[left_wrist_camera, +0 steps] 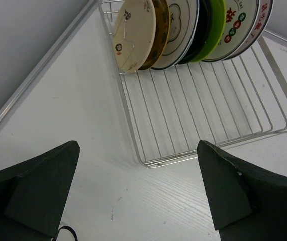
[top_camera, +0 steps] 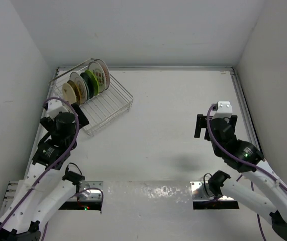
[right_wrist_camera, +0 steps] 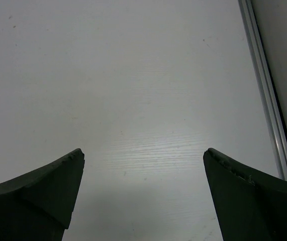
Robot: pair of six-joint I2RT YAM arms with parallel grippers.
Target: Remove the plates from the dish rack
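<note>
Left claw (left_wrist_camera: 136, 145) hangs open and empty before the rack (left_wrist_camera: 203, 115), right claw (right_wrist_camera: 144, 150) open too; coming in low, I could snag it and topple the plates (left_wrist_camera: 183, 30).

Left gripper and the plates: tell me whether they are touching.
Apart. In the left wrist view the open left gripper sits short of the plates, with empty dish rack wires plainly between them.

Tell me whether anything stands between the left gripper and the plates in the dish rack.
Nothing visible does. The open left gripper faces the plates, which stand at the far end of the dish rack. Only the rack's empty wire slots and a strip of table lie between them.
</note>
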